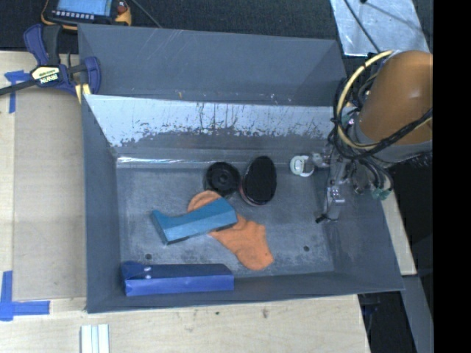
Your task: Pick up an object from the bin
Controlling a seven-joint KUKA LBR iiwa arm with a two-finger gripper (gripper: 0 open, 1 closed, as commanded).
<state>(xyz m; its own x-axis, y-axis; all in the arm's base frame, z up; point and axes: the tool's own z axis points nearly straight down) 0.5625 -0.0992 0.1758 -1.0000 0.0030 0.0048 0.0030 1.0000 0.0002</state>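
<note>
The pick is not yet made, by my reading. Everything lies on the floor of the grey bin [103, 197], and the gripper [326, 210] hangs low over bare floor at the bin's right side, with nothing seen in it. Whether it is spread or pressed together I cannot tell, since it is dark against the dark metal. The whole of the work is left: settle on a thing, close on it, lift it out.

The largest candidate is a long dark blue box [179, 278] lying along the near wall at the left. Next comes a light blue block [193, 221], set at a slant and lying across a limp-looking orange cloth [246, 245] in the middle. Behind them, toward the back wall, sit a black oval piece [259, 180] and, just beside it, a black round piece [222, 176]. Smallest of all — and nearest the gripper — is a pale round piece [300, 165] by the back wall, apart from the rest.
</note>
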